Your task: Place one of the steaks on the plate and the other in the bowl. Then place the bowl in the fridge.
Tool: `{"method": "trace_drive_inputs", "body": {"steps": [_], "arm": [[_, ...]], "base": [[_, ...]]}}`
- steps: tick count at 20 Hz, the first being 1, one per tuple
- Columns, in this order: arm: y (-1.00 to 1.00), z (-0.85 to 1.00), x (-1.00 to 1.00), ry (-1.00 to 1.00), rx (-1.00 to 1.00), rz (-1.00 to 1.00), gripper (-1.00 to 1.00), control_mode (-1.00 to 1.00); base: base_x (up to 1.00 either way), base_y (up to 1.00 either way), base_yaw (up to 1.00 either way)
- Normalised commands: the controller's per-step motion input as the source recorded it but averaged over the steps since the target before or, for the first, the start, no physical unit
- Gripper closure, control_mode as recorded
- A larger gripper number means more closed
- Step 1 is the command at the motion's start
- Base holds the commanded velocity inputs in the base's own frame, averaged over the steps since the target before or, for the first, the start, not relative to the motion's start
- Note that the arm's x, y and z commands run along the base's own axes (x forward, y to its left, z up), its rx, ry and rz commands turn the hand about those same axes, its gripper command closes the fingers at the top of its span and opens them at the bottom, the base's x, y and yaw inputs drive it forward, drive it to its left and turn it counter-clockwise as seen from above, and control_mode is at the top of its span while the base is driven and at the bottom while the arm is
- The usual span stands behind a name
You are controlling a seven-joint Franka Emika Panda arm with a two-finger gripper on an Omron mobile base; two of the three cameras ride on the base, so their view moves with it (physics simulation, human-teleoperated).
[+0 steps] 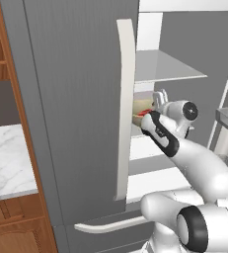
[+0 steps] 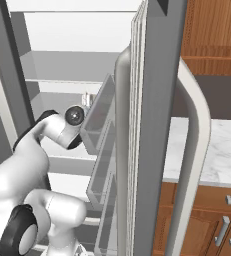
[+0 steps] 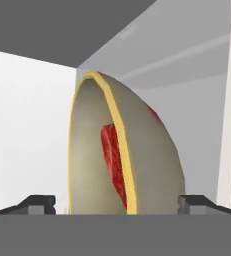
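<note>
pincer [image 3: 116, 202]: jaws spread wide, tips at 8 and 4 o'clock, gripping nothing | small round tan-yellow bowl with olive inside [image 3: 137, 165]: between the tips, apparently released | raw red steak [image 3: 113, 164]: inside bowl | tall grey French-door fridge [image 1: 76, 99]: open; bowl [image 1: 141, 109] on inner shelf, likely its intended resting place.

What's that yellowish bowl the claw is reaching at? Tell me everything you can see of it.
The bowl is small and round, tan-yellow outside with a bright yellow rim and a dull olive inside, smooth like glazed ceramic. A red steak lies in it. In the hand view it appears on edge because that camera is rolled. It is inside the open fridge, under a grey shelf. The claw is spread wide to either side of it, fingertips apart from its walls.
</note>
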Motion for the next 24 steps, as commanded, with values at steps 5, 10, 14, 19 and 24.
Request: {"method": "trace_drive_inputs", "body": {"steps": [5, 10, 14, 19, 24], "arm": [[0.03, -0.17, 0.39, -0.20, 0.00, 0.00, -1.00, -1.00], [0.01, -0.48, 1.00, -0.02, 0.02, 0.00, -1.00, -1.00], [-0.10, -0.12, 0.43, 0.00, 0.05, 0.00, -1.00, -1.00], [-0.23, 0.00, -0.59, -0.06, 0.07, 0.00, -1.00, -1.00], [-0.01, 0.53, -0.86, -0.04, -0.01, 0.00, -1.00, -1.00]], "base": [[0.00, 0.00, 0.00], [0.00, 0.00, 0.00], [0.00, 0.00, 0.00], [0.00, 0.00, 0.00], [0.00, 0.00, 0.00]]}}
